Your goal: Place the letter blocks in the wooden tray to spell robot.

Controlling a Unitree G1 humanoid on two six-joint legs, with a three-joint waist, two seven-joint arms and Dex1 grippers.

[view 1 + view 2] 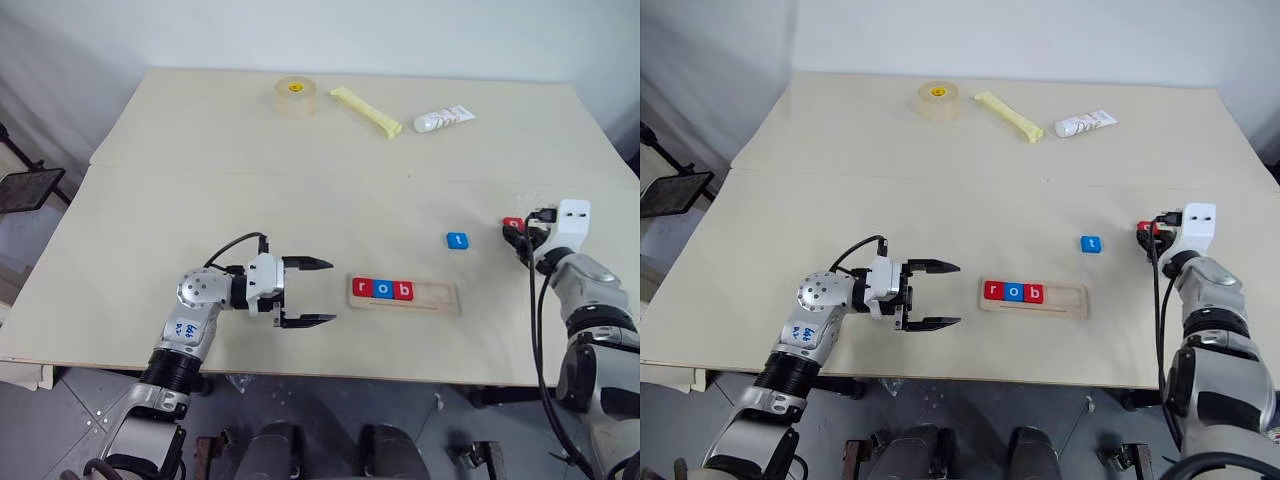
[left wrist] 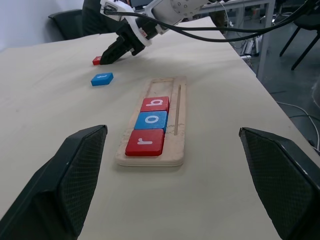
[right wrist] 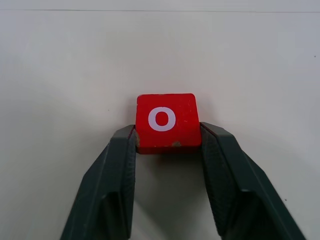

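- Right gripper [image 3: 167, 142] was clamped on the red "o" block [image 3: 166, 121], one finger against each side of it; block sat on the bench [image 1: 300, 190] at the far right, at the fingertips.
- Blue "t" block [image 1: 457, 241] lay loose on the bench, left of the right gripper and apart from it, just beyond the right end of the wooden tray [image 1: 435, 297].
- Wooden tray lay near the front edge, middle-right of the bench, lengthwise left to right.
- Left gripper [image 1: 320, 292] hovered level just left of the tray, pointing right at it, jaws spread wide, nothing between them, not touching the tray.
- Count: five letter blocks — three red, two blue.
- Three in the tray, touching, filling its left end: red "r" block [image 1: 363, 288], blue "o" block [image 1: 383, 289], red "b" block [image 1: 403, 291]; right part of the tray bare.
- Two out of the tray: red "o", blue "t".
- One tray, two grippers.
- Far edge of bench: one tape roll [image 1: 295, 96], one pale yellow stick [image 1: 366, 111], one white tube [image 1: 444, 120], all well apart from the blocks.
- Hard to see: in the head views the red "o" was mostly covered by the right gripper and cables, letter unreadable there; tube print too small to read.
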